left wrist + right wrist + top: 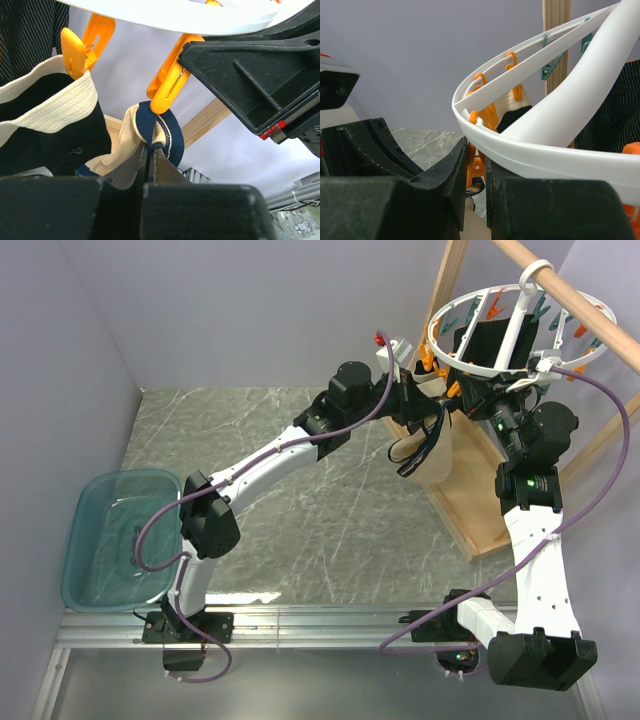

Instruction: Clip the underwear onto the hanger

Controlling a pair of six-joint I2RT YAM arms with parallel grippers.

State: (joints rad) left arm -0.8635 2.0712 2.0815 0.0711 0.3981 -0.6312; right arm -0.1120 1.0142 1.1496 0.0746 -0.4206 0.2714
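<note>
Holding the underwear [152, 122] up under the hanger [545, 150]. The left gripper [150, 161] is clamped tight on the navy trim, with the beige cloth hanging below it.

An orange clip [167, 82] dangles from the white ring straight above that pinch. Its lower tip is touching the trim; I cannot tell whether it has bitten on.

The right gripper [477, 156] sits just under the ring from the other side. Its fingers stand close together with that clip between them, and they look pressed against its sides.

To the left, a second clip [85, 45] grips the cream waistband of a dark garment [50, 107]. A black striped garment [615, 115] hangs inside the ring.

The hanger hooks over the rod of the wooden frame [470, 500] at the far right of the table. A teal tub [120, 535] is at the near left, well apart.
</note>
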